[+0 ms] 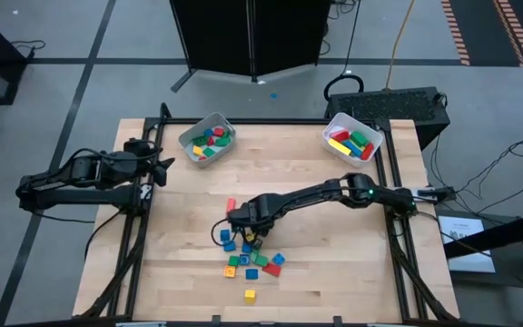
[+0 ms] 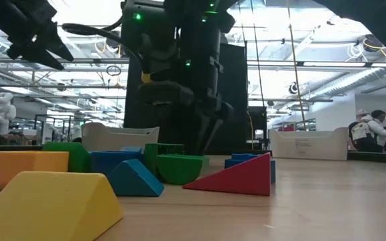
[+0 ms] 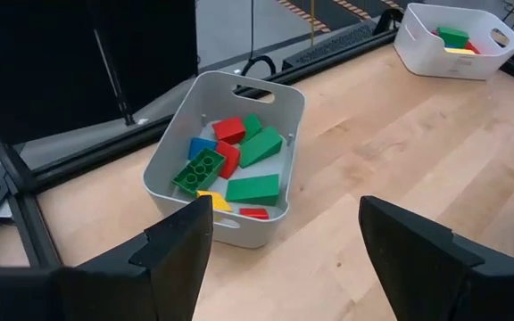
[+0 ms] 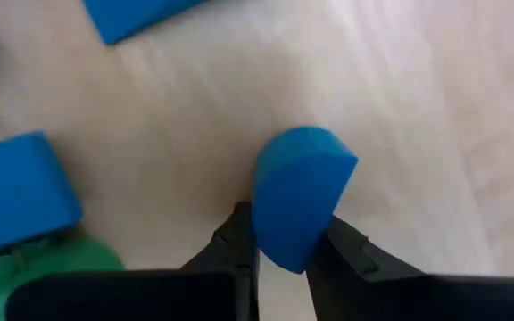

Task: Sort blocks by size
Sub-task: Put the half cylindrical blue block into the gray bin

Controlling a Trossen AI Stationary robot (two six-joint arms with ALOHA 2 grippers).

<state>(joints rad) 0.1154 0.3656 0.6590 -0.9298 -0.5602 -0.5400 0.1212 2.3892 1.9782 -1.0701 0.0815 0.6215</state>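
Observation:
Several small blocks [image 1: 254,262] in blue, green, red and yellow lie clustered near the table's middle front. A red one [image 1: 231,205] lies apart on the far side and a yellow one [image 1: 250,294] nearer the front edge. My right gripper [image 1: 243,232] points down into the cluster and is shut on a blue block [image 4: 302,187] with one rounded side. My left gripper [image 1: 163,168] waits open above the table's far left, beside the left bin [image 1: 185,138]. My right gripper pinches the blue block's lower end [image 4: 282,242] between its two fingers [image 4: 235,241], one on the rounded side and one on the straight side. The fingers come from above, pointing down. The block lies low over the tabletop; whether it still rests there I cannot tell.
Two white bins stand at the far edge: the left one [image 3: 288,89] holds green, red, blue and yellow blocks, and the right one [image 1: 332,124] holds yellow, red and green blocks. Other blue blocks [image 4: 16,192] and a green one [image 4: 52,259] lie close beside the held block.

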